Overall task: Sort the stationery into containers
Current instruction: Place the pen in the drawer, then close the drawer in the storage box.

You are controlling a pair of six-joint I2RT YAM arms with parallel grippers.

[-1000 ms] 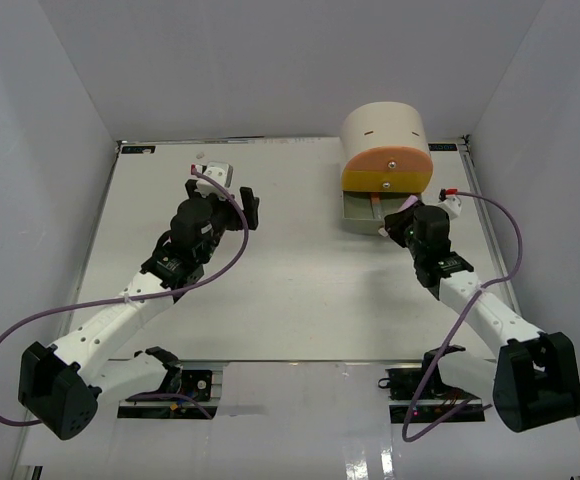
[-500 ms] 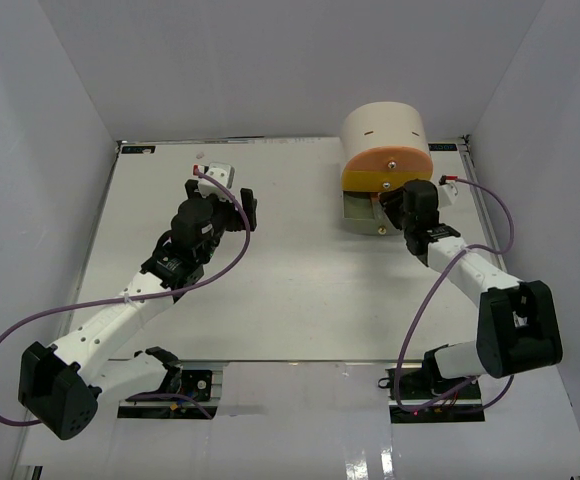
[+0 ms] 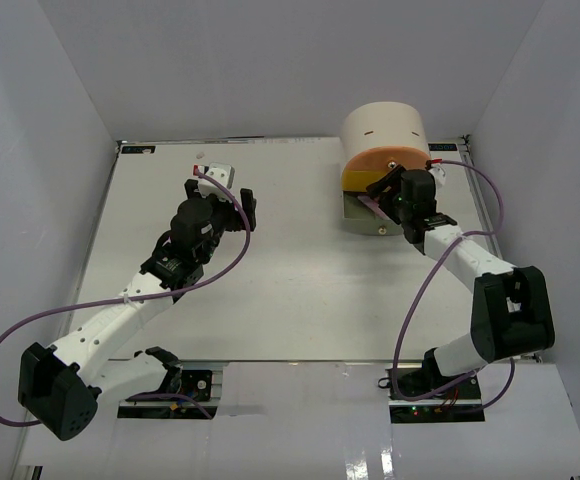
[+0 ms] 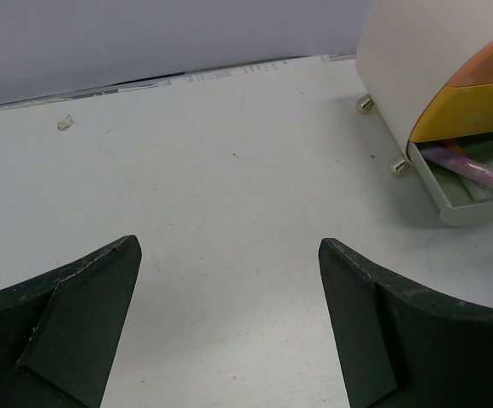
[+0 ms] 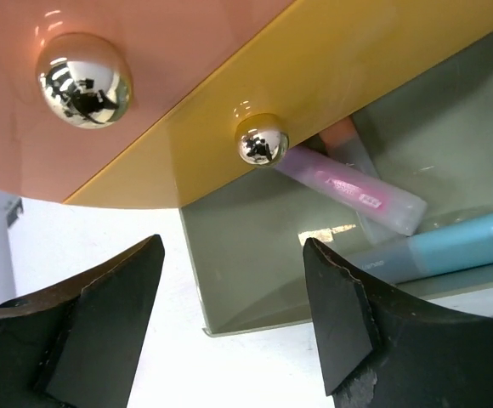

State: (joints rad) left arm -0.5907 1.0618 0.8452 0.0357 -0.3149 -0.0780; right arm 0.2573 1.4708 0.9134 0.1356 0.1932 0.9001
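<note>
Reaching to the far right of a white table (image 3: 300, 290), the right arm brings the right claw (image 5: 234, 255) up against the drawers of a round cream organiser (image 3: 383, 125). Its two dark fingers are spread wide, with nothing between them. Just beyond the fingertips sit the closed peach drawer (image 5: 195, 51) with a shiny round knob (image 5: 83, 81), and below it the closed yellow drawer (image 5: 348, 76) with a smaller knob (image 5: 261, 140).

The bottom grey-green drawer (image 5: 255, 280) is pulled out. A pink marker (image 5: 348, 185) lies aslant inside it, one end tucked under the yellow front. A pale blue marker (image 5: 442, 246) lies nearer the drawer's front wall. An orange-capped marker (image 5: 342, 136) pokes out behind the pink one, partly hidden beneath it. From above, the right arm covers much of the open drawer.

The left claw (image 4: 228, 280) hangs over bare table at centre left, well apart from the organiser, fingers spread and holding nothing. Its camera sees the organiser's small round feet (image 4: 397, 167) and a tiny speck (image 4: 64, 123) on the table. A purple cable (image 3: 70, 315) loops along each arm. Plain white walls (image 3: 30, 150) enclose the table.
</note>
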